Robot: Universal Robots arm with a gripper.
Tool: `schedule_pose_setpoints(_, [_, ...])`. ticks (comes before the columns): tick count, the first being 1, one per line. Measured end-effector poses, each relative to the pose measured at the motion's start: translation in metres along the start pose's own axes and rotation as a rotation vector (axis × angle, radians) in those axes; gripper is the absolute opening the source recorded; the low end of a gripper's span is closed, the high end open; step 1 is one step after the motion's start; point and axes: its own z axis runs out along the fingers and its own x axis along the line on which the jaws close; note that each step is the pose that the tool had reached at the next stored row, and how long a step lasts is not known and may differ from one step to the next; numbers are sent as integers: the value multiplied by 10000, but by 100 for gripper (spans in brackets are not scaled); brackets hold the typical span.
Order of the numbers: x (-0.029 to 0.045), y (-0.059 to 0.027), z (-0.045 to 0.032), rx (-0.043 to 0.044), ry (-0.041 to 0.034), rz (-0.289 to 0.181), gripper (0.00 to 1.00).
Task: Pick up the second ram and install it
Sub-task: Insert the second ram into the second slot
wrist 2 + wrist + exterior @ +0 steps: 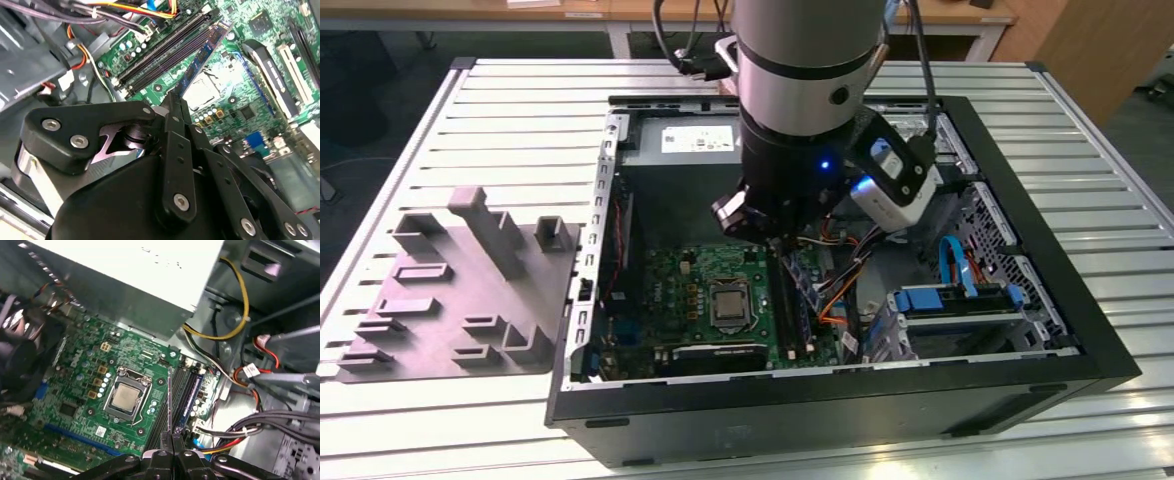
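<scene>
End effector [173, 435] pinches the second ram [204, 56] tight, covering its near end.

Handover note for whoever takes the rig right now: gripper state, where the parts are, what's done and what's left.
Gripper: shut on the second ram, gripping one end of it.
Position: the arm is down inside the open computer case. The ram hangs over the green board, running alongside the long black slots.
Done: the ram is picked up and brought to the board.
Left: it is not yet seated in a slot. I cannot tell from these views which slot it lines up with.
</scene>
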Motion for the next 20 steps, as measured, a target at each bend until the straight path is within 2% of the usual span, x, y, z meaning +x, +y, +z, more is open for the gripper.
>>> schedule_pose_setpoints(20, [3,-2,32,348,-216,3543,11])
